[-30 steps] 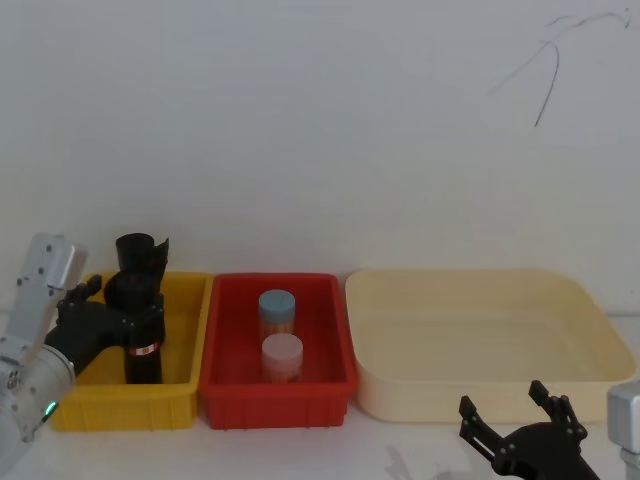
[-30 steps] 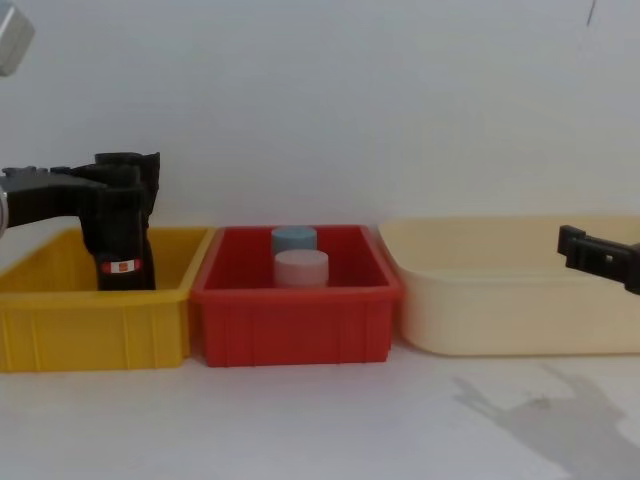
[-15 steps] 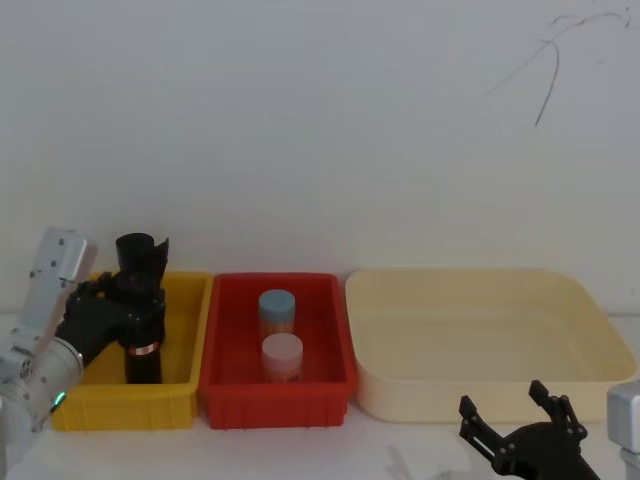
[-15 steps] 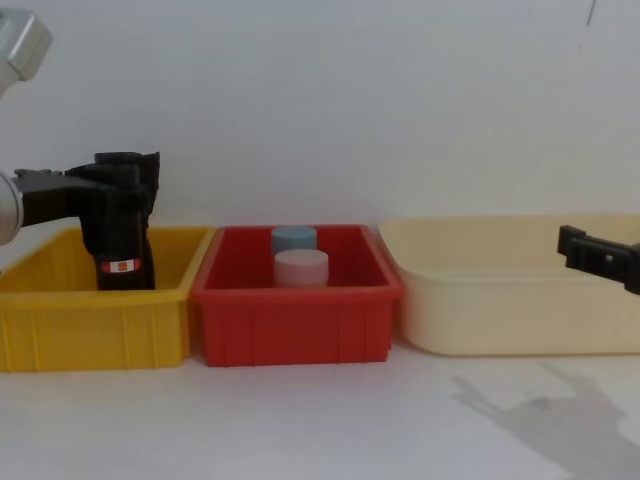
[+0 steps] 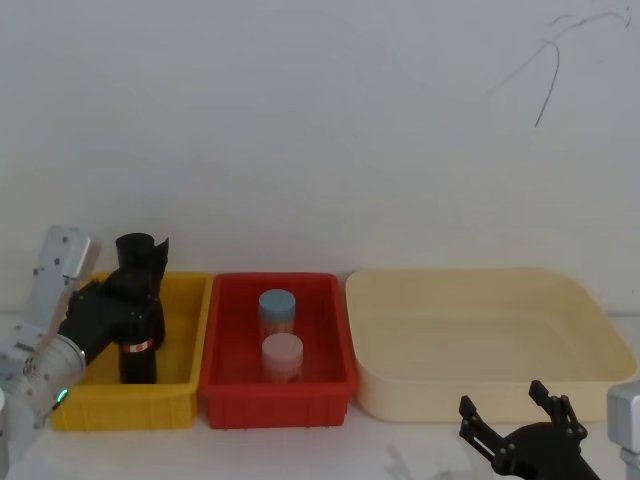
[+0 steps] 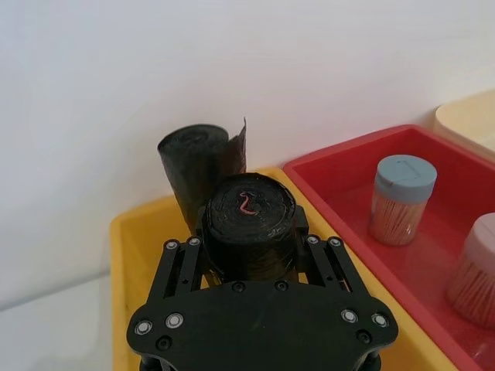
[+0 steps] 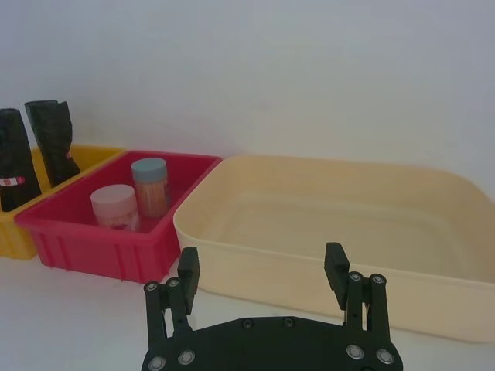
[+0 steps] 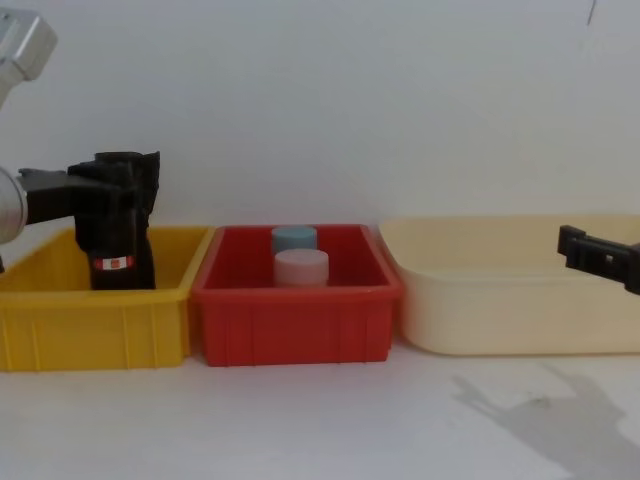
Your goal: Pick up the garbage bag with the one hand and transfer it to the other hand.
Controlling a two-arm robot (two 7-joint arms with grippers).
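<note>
garbage bag clamped between left gripper fingers; right gripper idle, spread

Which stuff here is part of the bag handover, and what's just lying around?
Job: garbage bag roll, gripped by the left gripper in the yellow bin; right gripper, open, low right.
Lying about: second roll behind it, red bin, blue-lidded jar, pink-lidded jar, beige tub.

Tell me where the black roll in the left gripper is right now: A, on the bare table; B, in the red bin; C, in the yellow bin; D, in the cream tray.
C: the left gripper is closed around the garbage bag roll, which is upright inside the walls of the yellow bin. The right gripper sits open in front of the cream tray.
</note>
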